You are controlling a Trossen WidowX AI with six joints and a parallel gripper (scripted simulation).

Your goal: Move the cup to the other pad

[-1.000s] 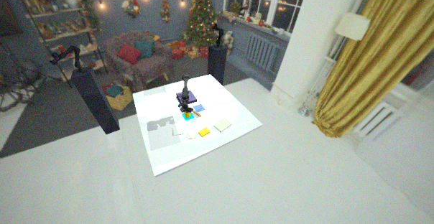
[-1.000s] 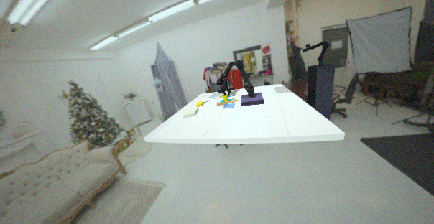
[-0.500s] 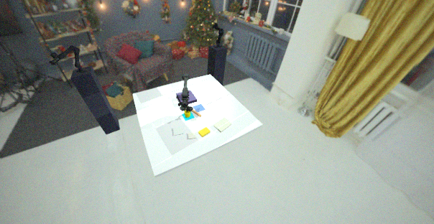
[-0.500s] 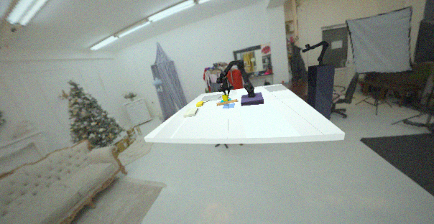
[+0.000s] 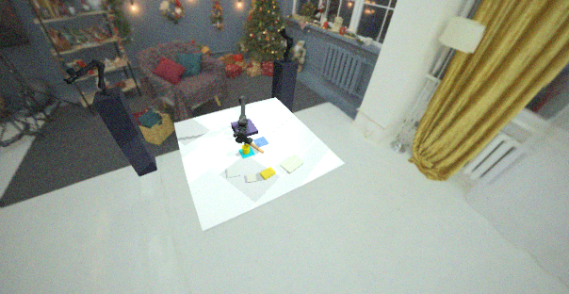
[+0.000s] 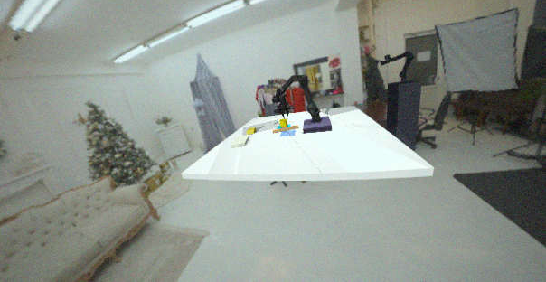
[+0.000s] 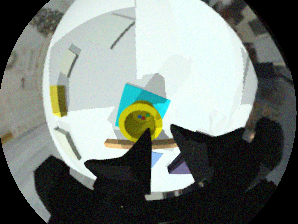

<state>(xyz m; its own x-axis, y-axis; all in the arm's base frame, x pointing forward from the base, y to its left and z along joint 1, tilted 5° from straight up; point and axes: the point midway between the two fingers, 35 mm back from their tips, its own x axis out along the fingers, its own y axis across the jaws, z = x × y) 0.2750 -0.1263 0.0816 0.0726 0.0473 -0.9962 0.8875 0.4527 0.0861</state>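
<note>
Cup (image 7: 140, 120): upright on the cyan pad (image 7: 148, 98), marbles inside, on the white counter (image 7: 200, 50).
Gripper (image 7: 164, 141): fingers spread, holding nothing.
Key relation: cup sits ahead of and below the fingertips, apart from them; retreat looks unobstructed.

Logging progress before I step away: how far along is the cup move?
Done: the cup stands upright on the cyan pad, marbles inside, none seen spilled. In hand: nothing; the gripper is open above it. Left: probably just backing away, if cyan, not the blue pad, is the target.
</note>
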